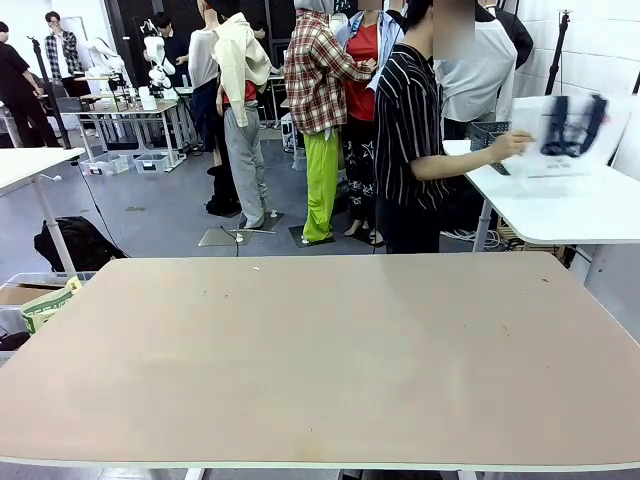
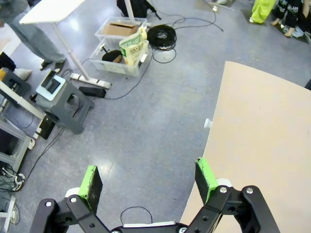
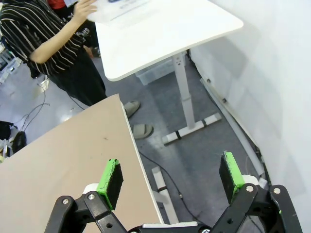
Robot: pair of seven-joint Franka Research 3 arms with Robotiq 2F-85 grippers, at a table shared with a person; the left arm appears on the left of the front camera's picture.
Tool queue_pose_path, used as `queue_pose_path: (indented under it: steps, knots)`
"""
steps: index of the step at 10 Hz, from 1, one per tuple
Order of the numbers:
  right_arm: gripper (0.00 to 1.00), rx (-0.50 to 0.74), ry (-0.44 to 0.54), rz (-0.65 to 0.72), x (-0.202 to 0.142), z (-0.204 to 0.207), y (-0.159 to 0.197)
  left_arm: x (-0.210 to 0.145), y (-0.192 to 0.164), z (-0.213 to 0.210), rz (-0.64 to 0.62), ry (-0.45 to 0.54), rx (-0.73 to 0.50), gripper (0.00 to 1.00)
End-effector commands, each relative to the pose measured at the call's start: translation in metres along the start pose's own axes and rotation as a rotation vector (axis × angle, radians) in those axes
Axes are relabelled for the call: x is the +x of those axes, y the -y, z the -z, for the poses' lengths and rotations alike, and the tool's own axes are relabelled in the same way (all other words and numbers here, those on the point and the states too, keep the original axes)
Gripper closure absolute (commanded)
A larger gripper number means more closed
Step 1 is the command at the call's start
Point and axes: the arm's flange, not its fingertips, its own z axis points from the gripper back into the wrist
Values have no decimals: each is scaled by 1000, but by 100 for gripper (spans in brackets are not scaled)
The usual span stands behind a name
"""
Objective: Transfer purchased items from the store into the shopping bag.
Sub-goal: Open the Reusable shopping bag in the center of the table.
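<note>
Across the beige surface point(image 1: 320, 360), a person's hand point(image 1: 512, 147) holds the shopping bag point(image 1: 565, 135) over a white surface point(image 1: 560, 215), the dark basket point(image 1: 487, 133) beside it. I judge nothing is packed yet. My left pincer point(image 2: 148, 179) and right pincer point(image 3: 170, 177) gape apart, well away from both.

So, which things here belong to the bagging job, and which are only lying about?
Job: shopping bag, held in the person's hand over the white side table; dark mesh basket beside it.
Lying about: black backpack; clear boxes; cable coil; grey step stool.
</note>
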Motion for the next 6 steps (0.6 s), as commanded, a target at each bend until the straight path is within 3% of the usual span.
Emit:
queue_pose_path:
  steps: [1,6]
  knots:
    - [0,-3,-11,-9,1,-3,-1,0,-2,-1,19,1,5,0]
    - [0,-3,-11,-9,1,-3,-1,0,-2,-1,19,1,5,0]
